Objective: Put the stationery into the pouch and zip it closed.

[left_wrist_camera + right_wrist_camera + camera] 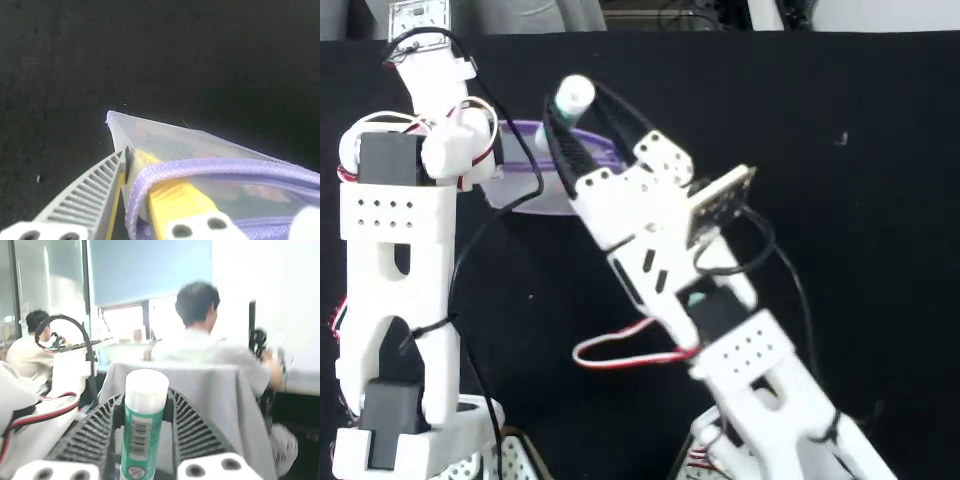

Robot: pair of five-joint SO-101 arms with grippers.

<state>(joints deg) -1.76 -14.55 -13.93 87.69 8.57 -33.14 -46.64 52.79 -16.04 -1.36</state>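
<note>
1. Pouch (200,145), clear mesh plastic with a purple zip rim, held above the black table (840,200), left of centre.
2. Left gripper (131,162) pinches its open rim between ribbed fingers.
3. Right gripper (145,407) clamps a cylindrical, white-capped green glue stick (142,430), just above the pouch.

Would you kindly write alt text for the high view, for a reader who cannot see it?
The right arm's claw holds a white-capped green glue stick close to the clear, purple-edged pouch held above a black table. The left arm stands at the pouch's other side.
</note>
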